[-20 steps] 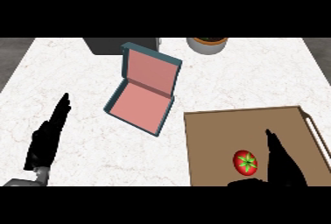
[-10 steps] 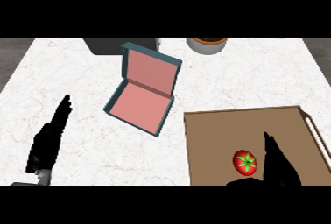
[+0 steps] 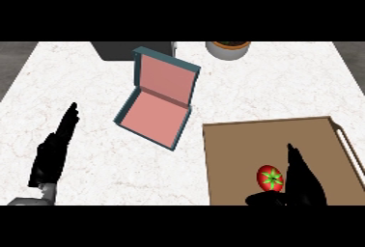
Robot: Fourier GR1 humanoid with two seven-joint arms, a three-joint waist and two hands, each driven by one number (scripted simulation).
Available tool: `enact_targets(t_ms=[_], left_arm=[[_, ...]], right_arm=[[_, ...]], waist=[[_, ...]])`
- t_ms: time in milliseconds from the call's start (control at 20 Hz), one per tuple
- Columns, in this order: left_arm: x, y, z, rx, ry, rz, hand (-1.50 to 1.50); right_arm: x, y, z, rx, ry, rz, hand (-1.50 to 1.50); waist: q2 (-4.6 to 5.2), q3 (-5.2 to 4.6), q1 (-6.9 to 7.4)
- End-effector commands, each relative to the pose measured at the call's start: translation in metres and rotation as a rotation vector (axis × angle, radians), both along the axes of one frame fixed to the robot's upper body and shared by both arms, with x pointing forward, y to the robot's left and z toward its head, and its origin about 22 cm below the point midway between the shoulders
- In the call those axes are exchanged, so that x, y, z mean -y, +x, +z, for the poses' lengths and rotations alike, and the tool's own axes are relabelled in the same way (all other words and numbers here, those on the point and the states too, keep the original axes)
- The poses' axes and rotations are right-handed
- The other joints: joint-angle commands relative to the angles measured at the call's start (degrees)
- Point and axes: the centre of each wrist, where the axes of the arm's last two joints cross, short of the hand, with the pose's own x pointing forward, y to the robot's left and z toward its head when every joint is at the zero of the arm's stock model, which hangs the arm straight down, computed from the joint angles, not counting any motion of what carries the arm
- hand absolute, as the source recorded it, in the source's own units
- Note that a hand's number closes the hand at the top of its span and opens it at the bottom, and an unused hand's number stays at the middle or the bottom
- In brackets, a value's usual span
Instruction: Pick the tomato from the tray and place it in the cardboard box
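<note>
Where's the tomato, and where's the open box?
tomato (image 3: 270,177): head view, on its green star-shaped top.
open box (image 3: 155,115): head view, on its pink inside floor.

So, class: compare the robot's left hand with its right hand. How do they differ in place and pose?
The left hand is over bare white counter, while the right hand is over the brown tray. The left hand has nothing near it; the right hand stands beside the tomato, thumb below it. Both are black, with fingers straight, holding nothing.
</note>
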Motion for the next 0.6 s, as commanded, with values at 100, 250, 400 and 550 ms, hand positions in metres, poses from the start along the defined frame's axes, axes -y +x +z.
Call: enact_targets(t_ms=[100, 250, 400, 550], left_arm=[[0.001, -0.012, -0.006, -0.005, 0.013, 0.003, 0.00], [-0.001, 0.006, 0.006, -0.005, -0.001, 0.002, 0.00], [0.000, 0.006, 0.001, -0.003, 0.002, -0.005, 0.00], [-0.010, 0.004, -0.001, 0.000, 0.007, -0.003, 0.00]], right_arm=[[0.006, -0.017, -0.004, -0.049, -0.008, -0.068, -1.50], [-0.008, 0.006, -0.002, -0.089, 0.008, -0.025, -1.50], [-0.010, 0.014, -0.030, -0.121, -0.002, -0.034, -1.50], [0.002, 0.015, -0.026, -0.082, 0.050, -0.045, 1.50]], waist=[[-0.06, 0.00, -0.12], [0.01, 0.00, 0.00], [0.05, 0.01, 0.07], [0.01, 0.01, 0.02]])
